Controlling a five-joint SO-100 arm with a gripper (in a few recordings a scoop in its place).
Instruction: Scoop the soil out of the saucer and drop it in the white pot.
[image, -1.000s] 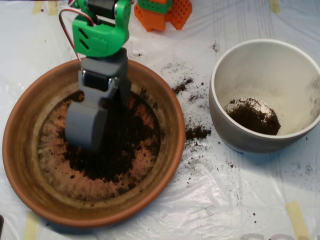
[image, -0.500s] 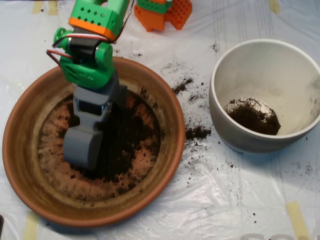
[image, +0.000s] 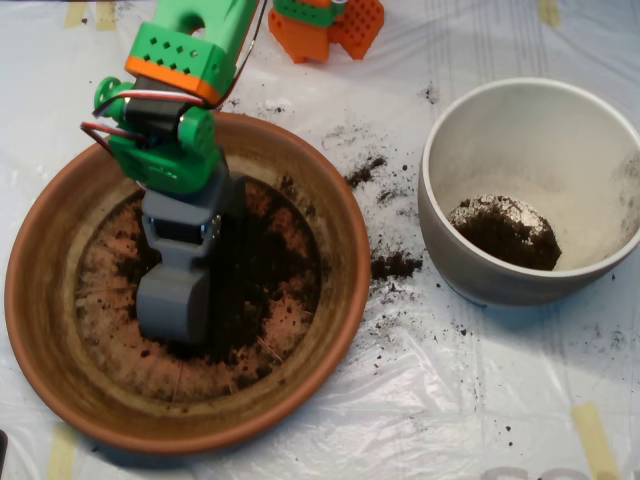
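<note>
Tool down in the soil, digging toward 6 o'clock

The tool (image: 172, 305) has slid lower in the saucer (image: 60, 330) than a second ago, tip now buried at the 7 o'clock edge of the soil (image: 255, 270); can't tell if its shells are parted or closed. Looks like a fresh scoop starting. White pot (image: 470, 270) sits at 3 o'clock holding one clump; spilled crumbs on the bench (image: 450, 400) between them.

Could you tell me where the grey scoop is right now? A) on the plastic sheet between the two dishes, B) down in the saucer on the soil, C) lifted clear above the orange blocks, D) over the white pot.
B: the scoop sits low inside the saucer, on the soil, well left of the white pot.
</note>
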